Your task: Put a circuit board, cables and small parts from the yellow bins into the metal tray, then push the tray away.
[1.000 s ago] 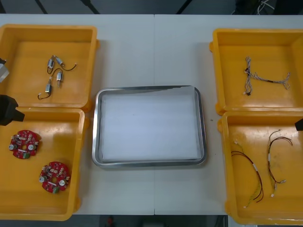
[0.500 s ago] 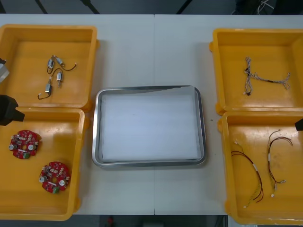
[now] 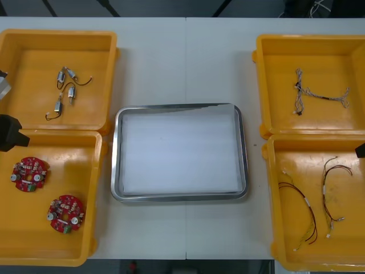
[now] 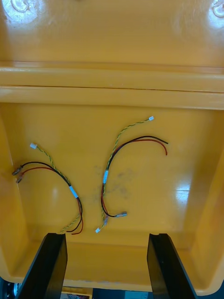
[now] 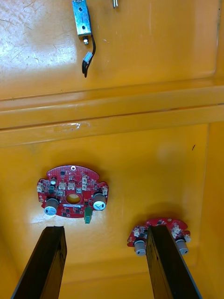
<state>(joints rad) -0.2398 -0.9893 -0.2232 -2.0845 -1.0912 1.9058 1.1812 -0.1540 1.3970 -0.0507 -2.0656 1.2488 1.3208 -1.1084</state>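
The metal tray (image 3: 116,154), white inside, lies at the table's middle with nothing in it. Two round red circuit boards (image 3: 28,174) (image 3: 65,213) rest in the near left yellow bin (image 3: 97,171). My left gripper (image 5: 105,229) hangs open above that bin, one circuit board (image 5: 72,198) just beyond its fingers and the other (image 5: 161,231) partly behind one finger. My right gripper (image 4: 107,236) is open over the near right yellow bin (image 3: 271,188). Two red and yellow cables (image 4: 56,180) (image 4: 116,173) lie loose on the bin floor ahead of its fingers.
The far left yellow bin (image 3: 111,74) holds several small metal parts (image 3: 65,91). A twisted blue and white cable (image 3: 319,94) lies in the far right yellow bin (image 3: 259,80). Bare table shows around the tray on all sides.
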